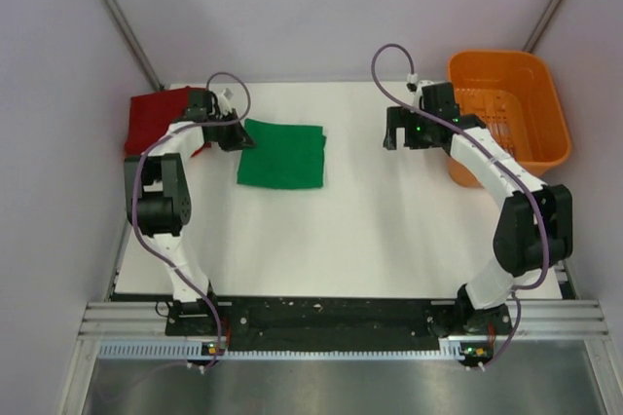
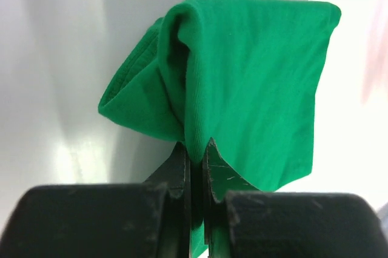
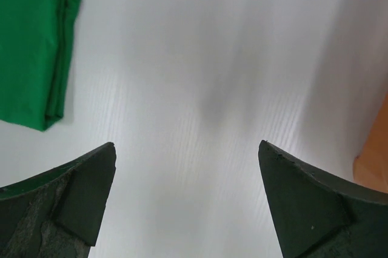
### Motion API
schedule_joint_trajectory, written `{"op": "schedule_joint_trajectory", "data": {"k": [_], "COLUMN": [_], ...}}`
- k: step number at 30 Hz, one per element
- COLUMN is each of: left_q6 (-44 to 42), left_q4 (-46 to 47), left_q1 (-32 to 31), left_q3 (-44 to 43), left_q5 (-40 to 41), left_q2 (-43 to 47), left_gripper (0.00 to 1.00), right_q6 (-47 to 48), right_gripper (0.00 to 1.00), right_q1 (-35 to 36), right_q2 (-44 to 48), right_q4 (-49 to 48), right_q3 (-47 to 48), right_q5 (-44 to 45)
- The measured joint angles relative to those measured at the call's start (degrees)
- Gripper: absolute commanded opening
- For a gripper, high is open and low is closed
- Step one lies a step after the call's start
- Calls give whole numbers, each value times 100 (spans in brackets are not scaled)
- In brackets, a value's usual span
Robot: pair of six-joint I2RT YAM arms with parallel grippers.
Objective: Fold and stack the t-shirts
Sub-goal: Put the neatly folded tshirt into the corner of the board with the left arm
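We see left gripper [image 2: 195, 150] clamped on an edge of the folded green t-shirt [image 2: 254, 82]; right gripper [image 3: 187, 145] spread wide, empty, above white table [image 1: 389, 230].

White worktop [image 1: 389, 230]. A folded green shirt [image 1: 283, 155] lies flat left of centre, toward the far side. A red shirt [image 1: 156, 118] lies at the far left corner. An orange basket [image 1: 506, 108] stands at the far right corner.

White table [image 1: 389, 240] between pale walls [image 1: 321, 6] (lilac tint); metal rail [image 1: 117, 320] at near edge.
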State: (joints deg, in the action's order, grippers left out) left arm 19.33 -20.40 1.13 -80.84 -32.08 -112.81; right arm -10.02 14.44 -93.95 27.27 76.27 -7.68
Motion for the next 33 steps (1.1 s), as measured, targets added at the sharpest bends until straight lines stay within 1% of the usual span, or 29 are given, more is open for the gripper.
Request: {"op": "schedule_joint_trajectory", "data": {"k": [5, 7, 11, 14, 18, 22, 25, 33], "left_q6": [-743, -1139, -1902, -2437, -2990, -3436, -3735, -4494], "left_q4": [-332, -603, -1097, -1141, -1231, -1392, -1388, -1217], "left_q1": [195, 216, 210, 195, 208, 229, 236, 269], "left_q3": [-404, -699, -1657, -2358, -2892, -3545, -3764, -3799], "left_q5": [796, 1172, 1947, 2599, 3296, 3823, 4183, 4889], "left_q2": [68, 68, -63, -229, -411, -800, -960, -929], "left_gripper": [0, 0, 0, 0, 0, 0, 0, 0], "right_q6": [258, 345, 463, 533, 605, 691, 730, 855], "right_gripper": [99, 99, 99, 99, 99, 99, 99, 99], "right_q1": [0, 0, 0, 0, 0, 0, 0, 0], "right_q2": [221, 221, 221, 221, 221, 221, 221, 223], "right_q4": [219, 280, 376, 376, 376, 393, 424, 538], "right_q3": [-267, -321, -354, -354, -354, -396, -463, -507], "right_q5": [348, 422, 516, 549, 623, 702, 793, 970]}}
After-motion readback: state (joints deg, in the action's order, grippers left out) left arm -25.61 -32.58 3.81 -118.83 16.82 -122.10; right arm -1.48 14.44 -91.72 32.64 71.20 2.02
